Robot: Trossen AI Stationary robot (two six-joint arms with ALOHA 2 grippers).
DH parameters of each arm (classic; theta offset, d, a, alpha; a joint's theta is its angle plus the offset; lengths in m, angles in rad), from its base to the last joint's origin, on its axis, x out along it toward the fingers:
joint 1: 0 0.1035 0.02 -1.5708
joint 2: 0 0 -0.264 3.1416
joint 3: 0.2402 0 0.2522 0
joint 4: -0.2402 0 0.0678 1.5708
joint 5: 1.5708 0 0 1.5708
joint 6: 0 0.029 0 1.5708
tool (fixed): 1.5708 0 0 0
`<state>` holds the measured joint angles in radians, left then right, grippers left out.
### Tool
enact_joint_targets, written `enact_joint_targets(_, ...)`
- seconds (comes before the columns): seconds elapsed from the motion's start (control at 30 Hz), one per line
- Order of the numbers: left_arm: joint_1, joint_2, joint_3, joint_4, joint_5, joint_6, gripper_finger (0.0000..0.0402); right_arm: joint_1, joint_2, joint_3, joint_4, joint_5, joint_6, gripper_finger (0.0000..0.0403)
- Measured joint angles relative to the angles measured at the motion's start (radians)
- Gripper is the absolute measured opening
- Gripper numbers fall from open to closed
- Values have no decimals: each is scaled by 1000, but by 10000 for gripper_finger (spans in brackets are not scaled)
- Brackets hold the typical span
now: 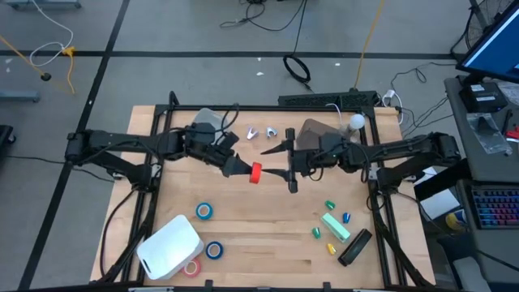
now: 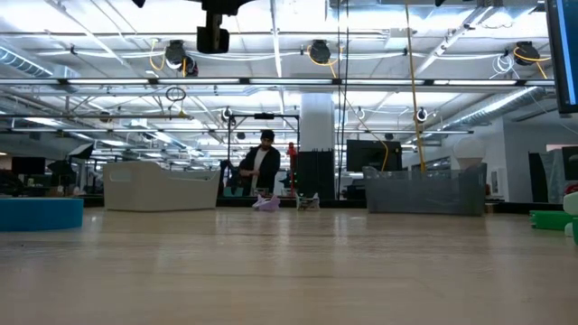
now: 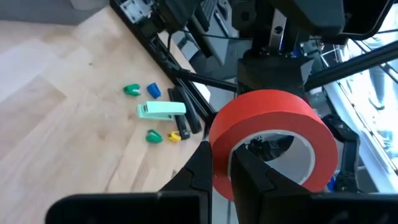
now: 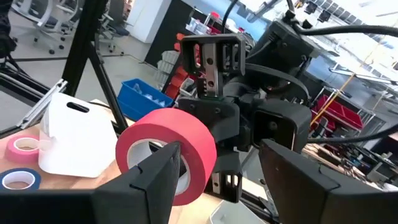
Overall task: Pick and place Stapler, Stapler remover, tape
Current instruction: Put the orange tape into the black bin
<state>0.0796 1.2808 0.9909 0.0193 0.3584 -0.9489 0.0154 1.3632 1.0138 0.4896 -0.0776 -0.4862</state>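
Red tape roll (image 1: 255, 173) at desk (image 1: 268, 235) centre, clamped through core by left end effector (image 1: 246, 169); right end effector (image 1: 290, 172), at 3 o'clock, jaws apart, probably mid-handover.

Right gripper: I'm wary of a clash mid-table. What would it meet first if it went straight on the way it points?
Most likely the red tape roll held in the left gripper; the right gripper points at it with jaws apart. Depth is hard to judge.

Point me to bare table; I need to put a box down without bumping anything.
Bare wood lies mid-front, between the blue tape roll and the green stapler. Crowded: the centre, where both grippers meet at the red tape roll, and the front-left around the white bin.
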Motion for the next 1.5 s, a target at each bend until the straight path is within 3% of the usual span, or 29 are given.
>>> enact_joint_targets(0.97,31,54,3,104,43,-36,27,-10,0,-3,-5,35,3,206)
enact_joint_targets(1.13,32,71,2,127,58,-43,27,-10,1,-3,-29,79,6,169)
enact_joint_targets(1.43,38,69,2,109,47,-23,28,-7,2,-3,-52,103,29,34)
enact_joint_targets(1.5,46,69,2,110,49,-13,46,-7,2,-2,-56,108,29,30)
